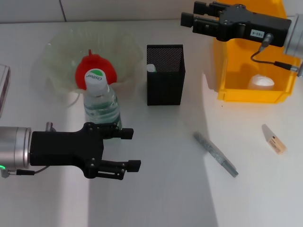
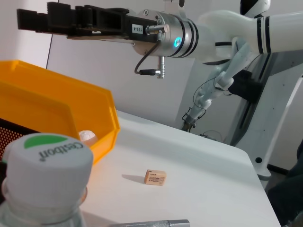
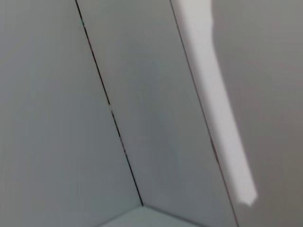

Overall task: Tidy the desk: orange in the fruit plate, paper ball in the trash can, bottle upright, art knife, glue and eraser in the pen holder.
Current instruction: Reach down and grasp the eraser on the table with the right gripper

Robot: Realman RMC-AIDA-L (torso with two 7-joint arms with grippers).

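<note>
The left gripper (image 1: 127, 150), fingers spread and empty, sits just near of the upright bottle (image 1: 101, 101). The knife (image 1: 215, 154) lies to its right, long axis running far-left to near-right; the eraser (image 1: 274, 139) lies farther right. The pen holder (image 1: 164, 74) holds something white; the orange bin (image 1: 251, 71) holds the paper ball (image 1: 261, 82). The right gripper (image 1: 189, 19) hovers far right, slightly spread.

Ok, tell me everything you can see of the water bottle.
The bottle is clear plastic with a white cap carrying a green label. It stands upright on the white table, in front of the clear ruffled fruit plate. The left tool sits open just before it, fingers not touching.
</note>
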